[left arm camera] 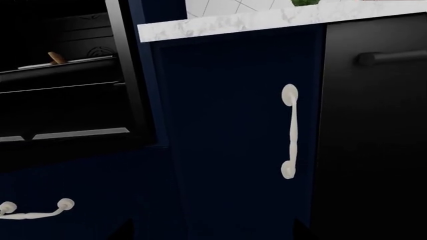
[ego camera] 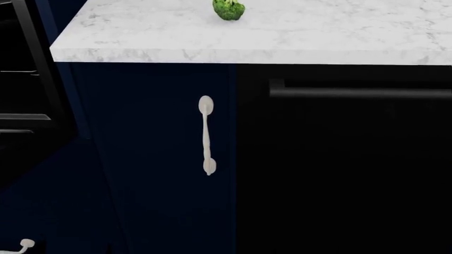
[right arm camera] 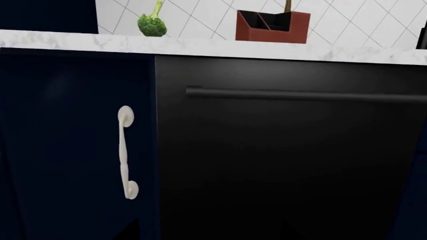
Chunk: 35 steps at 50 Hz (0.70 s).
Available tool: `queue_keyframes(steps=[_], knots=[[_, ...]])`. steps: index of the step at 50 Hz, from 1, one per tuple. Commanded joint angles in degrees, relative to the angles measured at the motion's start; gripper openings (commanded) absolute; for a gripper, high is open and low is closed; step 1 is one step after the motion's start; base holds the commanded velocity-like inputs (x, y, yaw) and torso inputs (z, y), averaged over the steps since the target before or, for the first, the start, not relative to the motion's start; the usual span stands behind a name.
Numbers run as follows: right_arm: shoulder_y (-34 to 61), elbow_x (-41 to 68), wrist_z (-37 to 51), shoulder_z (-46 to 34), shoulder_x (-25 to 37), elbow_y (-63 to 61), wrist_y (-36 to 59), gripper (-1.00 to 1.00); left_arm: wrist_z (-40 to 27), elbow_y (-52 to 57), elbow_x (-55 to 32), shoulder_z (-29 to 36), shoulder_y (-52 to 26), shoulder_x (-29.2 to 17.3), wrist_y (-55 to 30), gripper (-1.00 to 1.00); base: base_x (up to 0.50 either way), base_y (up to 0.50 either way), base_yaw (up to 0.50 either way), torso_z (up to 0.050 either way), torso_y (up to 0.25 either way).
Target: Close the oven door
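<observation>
Both grippers just show as dark fingertips at the bottom edge of their wrist views, their jaws standing apart.

The oven door (left arm camera: pixel 80 134) is off at the far left of the left wrist view, hanging down open: its pale top edge lies flat below the dark oven cavity (left arm camera: pixel 60 75), where a rack carries something small and tan that I can't identify. From the head view only a sliver of that oven front shows at the left edge, cut off by the frame.

Beside it stands a navy cabinet door (ego camera: pixel 152 148) with an upright cream handle (ego camera: pixel 206 135), and under the oven a navy drawer (left arm camera: pixel 67 195) with a cream curved handle (left arm camera: pixel 37 210), partly out of view. To the right of the cabinet door is a matte black appliance front (ego camera: pixel 339 169) with a slim black bar handle (ego camera: pixel 360 93) running across its top.

A white marble countertop (ego camera: pixel 318 37) runs over both. A head of broccoli (ego camera: pixel 229 9) sits on it, and the right wrist view adds a dark red divided holder (right arm camera: pixel 272 26) against the white tiled wall (right arm camera: pixel 193 20), with something upright in it that the frame cuts off.

No writing or brand mark can be read anywhere. The lower part of the dark surfaces sinks into shadow and is hard to make out.
</observation>
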Motion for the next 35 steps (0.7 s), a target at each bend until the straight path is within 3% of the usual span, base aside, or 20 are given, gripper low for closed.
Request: queue_keyframes(steps=[1, 35], knots=[[-0.18, 0.23, 1.13, -1.00, 0.82, -0.23, -0.37, 1.00, -0.62, 0.62, -0.45, 0.62, 0.20, -0.57, 0.04, 1.00, 0.00, 0.00, 0.00, -0.050, 0.000], [-0.40, 1.24, 3.40, -2.92, 2.57, -0.67, -0.65, 1.00, -1.91, -0.55, -1.50, 2.20, -0.49, -1.50, 0.52, 1.00, 0.00, 0.00, 0.00, -0.050, 0.000]])
